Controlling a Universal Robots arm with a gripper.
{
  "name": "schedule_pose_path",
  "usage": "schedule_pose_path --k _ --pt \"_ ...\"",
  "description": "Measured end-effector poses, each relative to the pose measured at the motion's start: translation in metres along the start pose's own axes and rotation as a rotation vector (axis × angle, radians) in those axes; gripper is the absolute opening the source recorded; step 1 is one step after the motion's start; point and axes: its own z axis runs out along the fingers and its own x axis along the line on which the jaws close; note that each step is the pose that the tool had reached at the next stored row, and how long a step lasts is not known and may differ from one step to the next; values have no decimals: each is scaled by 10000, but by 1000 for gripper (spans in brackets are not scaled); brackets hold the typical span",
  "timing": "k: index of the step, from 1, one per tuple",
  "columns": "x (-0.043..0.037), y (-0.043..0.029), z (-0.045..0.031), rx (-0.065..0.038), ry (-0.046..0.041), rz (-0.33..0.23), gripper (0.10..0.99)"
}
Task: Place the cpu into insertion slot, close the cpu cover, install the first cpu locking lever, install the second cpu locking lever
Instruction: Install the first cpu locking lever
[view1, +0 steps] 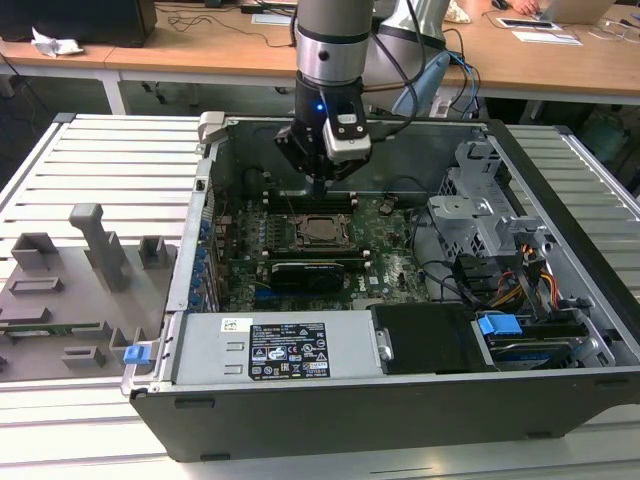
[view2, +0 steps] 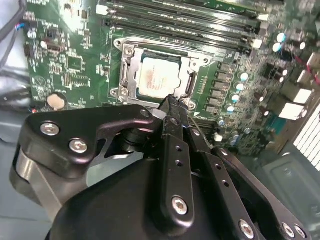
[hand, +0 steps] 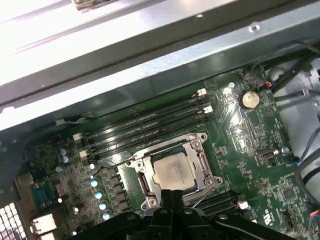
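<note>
Black two-finger claw (view2: 170, 104): fingertips pressed together, nothing pinched. Tip sits just over edge of silvery hinged cover frame (view2: 129, 75). Silvery-grey square cpu (view2: 156, 79) lies flat under frame, visible through window, just beyond tip.

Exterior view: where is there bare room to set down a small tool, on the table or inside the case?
Free: the slatted table, bordered by the grey fixture and the case wall; also the flat power supply top. Crowded: the motherboard under the hand, and the cables at the exterior view's right.
</note>
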Motion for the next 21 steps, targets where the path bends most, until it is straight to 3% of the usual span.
schedule_pose_path --k 12,16,19,21 --pt "-7 -14 2 -6 5 -1201 106" --pt "-7 -15 3 -8 9 -1943 106" --pt "-7 -15 6 -13 14 -2931 106" --pt "-7 -15 7 -15 15 -3209 106"
